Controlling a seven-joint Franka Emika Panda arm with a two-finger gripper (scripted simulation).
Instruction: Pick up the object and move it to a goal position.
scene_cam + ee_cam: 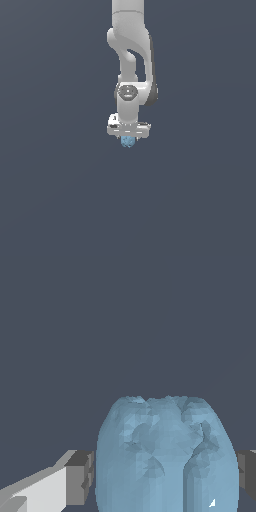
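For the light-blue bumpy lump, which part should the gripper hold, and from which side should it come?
Probably across its rounded middle, from above. In the wrist view the light-blue lump bulges widest between the two grey finger pads, one on each flank, so its smoother sides suit them better than the lobed, creased end. In the exterior view it sits right under the gripper, narrower than the hand.
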